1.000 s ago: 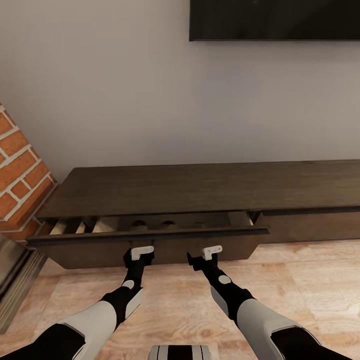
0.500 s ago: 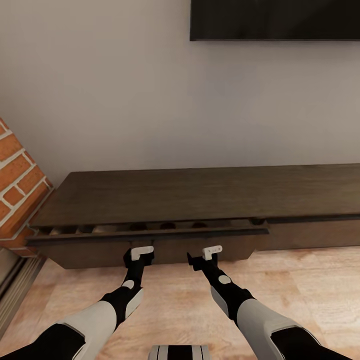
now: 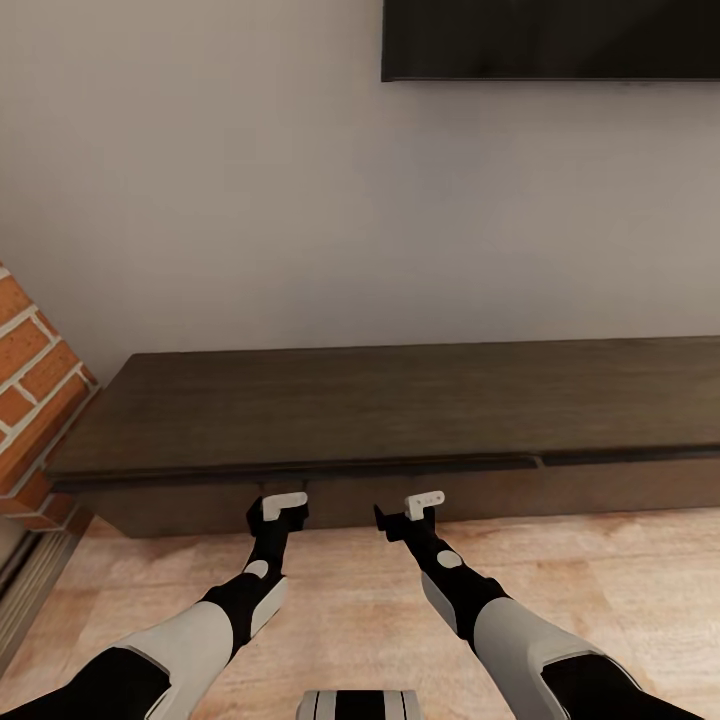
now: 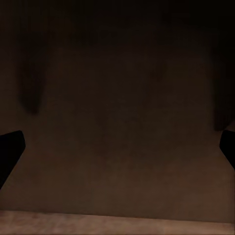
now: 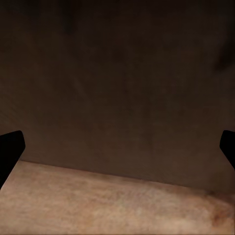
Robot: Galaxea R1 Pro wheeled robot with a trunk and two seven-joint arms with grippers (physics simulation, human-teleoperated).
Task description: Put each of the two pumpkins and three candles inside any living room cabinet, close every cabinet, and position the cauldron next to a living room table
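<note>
The long, low dark brown cabinet [image 3: 380, 400] stands against the wall, its front panels flush and shut. My left gripper [image 3: 278, 505] and right gripper [image 3: 410, 508] are side by side right at its front panel, low down near the floor. Both wrist views look straight at the dark panel [image 4: 117, 98] [image 5: 117, 83] from very close. The left gripper [image 4: 117, 149] and right gripper [image 5: 117, 149] are both open, with dark fingertips [image 4: 10, 152] [image 5: 10, 149] far apart and nothing between them. Pumpkins, candles, cauldron and table are out of view.
A red brick wall [image 3: 30, 390] juts out at the left end of the cabinet. A dark screen [image 3: 550, 40] hangs on the pale wall above. Light wooden floor [image 3: 620, 580] spreads to the right of my arms.
The cabinet's left front stood pulled out with a gap showing its inside; it has slid back and now sits flush. The view has moved slightly closer; my arms keep their pose.
</note>
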